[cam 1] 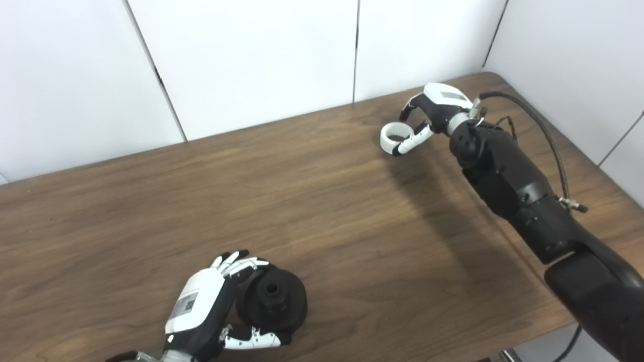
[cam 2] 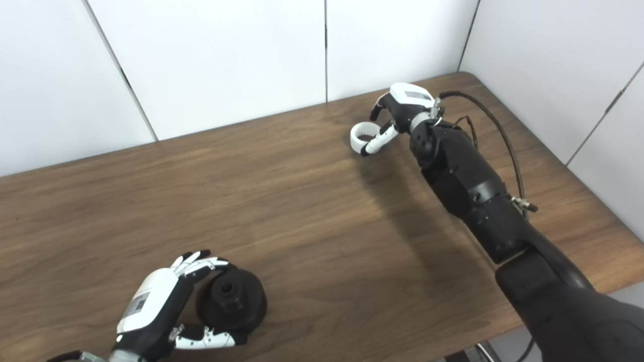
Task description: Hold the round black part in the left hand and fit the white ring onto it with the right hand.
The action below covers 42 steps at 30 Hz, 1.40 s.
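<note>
The round black plastic part [cam 1: 272, 298] sits at the near left of the wooden table [cam 1: 322, 211], the left hand [cam 1: 201, 306] curled around it, fingers closing on its rim. Far right, the right hand [cam 1: 427, 118] is closing on the small white ring [cam 1: 395, 136]. Only the black piece looks grasped; bringing the two together and fitting the ring remains.

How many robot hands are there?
2. The left hand is at the near edge of the table, wrapped around the round black part. The right hand is at the far side, at the white ring.
</note>
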Motion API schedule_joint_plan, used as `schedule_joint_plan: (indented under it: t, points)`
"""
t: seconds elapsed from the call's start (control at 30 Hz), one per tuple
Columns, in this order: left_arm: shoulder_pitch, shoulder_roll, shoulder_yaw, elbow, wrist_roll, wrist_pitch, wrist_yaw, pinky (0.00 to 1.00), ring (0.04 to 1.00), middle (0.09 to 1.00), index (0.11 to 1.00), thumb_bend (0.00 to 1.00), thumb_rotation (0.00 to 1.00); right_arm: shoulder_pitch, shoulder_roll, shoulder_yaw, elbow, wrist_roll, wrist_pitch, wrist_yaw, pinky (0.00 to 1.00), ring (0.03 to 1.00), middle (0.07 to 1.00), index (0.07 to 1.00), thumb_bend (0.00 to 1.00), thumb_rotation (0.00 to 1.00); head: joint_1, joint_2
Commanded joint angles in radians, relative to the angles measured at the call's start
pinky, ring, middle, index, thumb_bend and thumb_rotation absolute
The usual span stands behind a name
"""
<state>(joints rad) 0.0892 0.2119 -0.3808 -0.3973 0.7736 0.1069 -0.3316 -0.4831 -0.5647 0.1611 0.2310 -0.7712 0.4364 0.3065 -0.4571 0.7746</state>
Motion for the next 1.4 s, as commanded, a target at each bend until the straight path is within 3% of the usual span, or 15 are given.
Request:
schedule_joint_plan:
  t: [0.0, 1.13, 1.33, 1.37]
  points:
    - [-0.007, -0.005, -0.001, -0.029, 0.01, -0.002, 0.006, 1.0, 0.94, 0.829, 0.484, 0.52, 0.06, -0.034, -0.031, 0.001, -0.011, 0.0, -0.02, -0.031, 0.87, 0.923, 0.855, 0.678, 0.87, 0.33, 0.001, 0.002]
    - [-0.005, -0.028, 0.005, -0.045, 0.021, 0.004, -0.014, 1.0, 0.943, 0.822, 0.483, 0.52, 0.06, -0.039, -0.029, 0.046, 0.013, 0.033, -0.037, -0.049, 0.88, 0.915, 0.831, 0.644, 0.86, 0.34, 0.029, 0.028]
    - [-0.004, -0.029, 0.003, -0.049, 0.029, 0.006, -0.019, 1.0, 0.943, 0.821, 0.483, 0.52, 0.06, -0.036, -0.026, 0.042, 0.01, 0.044, -0.042, -0.061, 0.89, 0.916, 0.829, 0.593, 0.78, 0.27, 0.033, 0.029]
    - [-0.004, -0.03, 0.004, -0.05, 0.03, 0.007, -0.021, 1.0, 0.943, 0.822, 0.483, 0.52, 0.06, -0.034, -0.026, 0.041, 0.009, 0.046, -0.045, -0.067, 0.89, 0.918, 0.83, 0.543, 0.66, 0.21, 0.033, 0.029]
